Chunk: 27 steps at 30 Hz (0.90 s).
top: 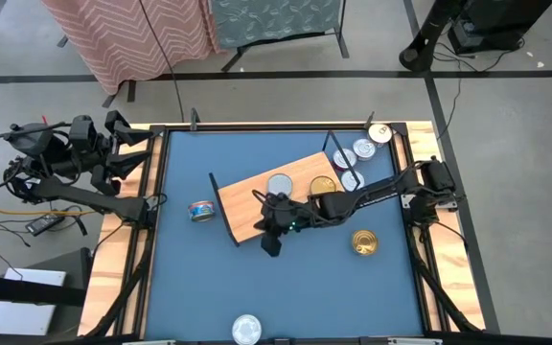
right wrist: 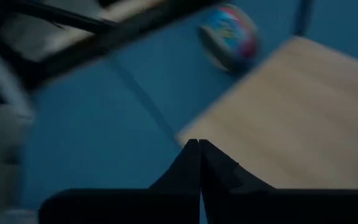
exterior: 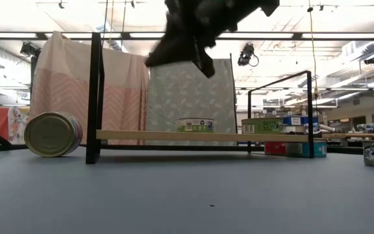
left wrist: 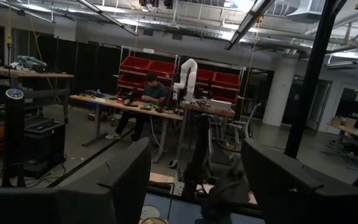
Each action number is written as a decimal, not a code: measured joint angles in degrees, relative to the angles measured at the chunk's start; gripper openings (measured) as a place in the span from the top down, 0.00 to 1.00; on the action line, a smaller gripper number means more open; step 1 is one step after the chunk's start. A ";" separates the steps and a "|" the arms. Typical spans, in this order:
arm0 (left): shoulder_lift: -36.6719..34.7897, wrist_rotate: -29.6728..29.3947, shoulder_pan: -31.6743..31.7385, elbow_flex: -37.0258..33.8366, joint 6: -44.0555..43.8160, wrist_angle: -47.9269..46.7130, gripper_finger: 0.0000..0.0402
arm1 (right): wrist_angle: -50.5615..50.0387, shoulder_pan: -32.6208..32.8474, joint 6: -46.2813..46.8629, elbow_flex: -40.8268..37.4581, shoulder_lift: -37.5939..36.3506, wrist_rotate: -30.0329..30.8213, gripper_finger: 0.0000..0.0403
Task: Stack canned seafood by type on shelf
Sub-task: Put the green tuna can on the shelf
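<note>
The shelf, a light-wood board with black wire end frames, stands askew mid-table on those frames. On it sit a silver tin and a gold tin. A blue-labelled tin lies on its side left of the shelf, and shows in the low view too. Several silver tins cluster by the far right corner. My right gripper hangs shut and empty above the shelf's near left end, well above the board. My left gripper is open, parked off the table's left side.
One gold tin sits on the blue table near the right edge, and a silver tin by the near edge. The table has a black metal rim. Bare blue surface lies in front of the shelf.
</note>
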 joint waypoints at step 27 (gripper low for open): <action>0.47 -0.07 0.00 0.00 -3.12 0.14 0.37 | -48.41 -19.28 -41.38 32.26 -0.28 -35.93 1.00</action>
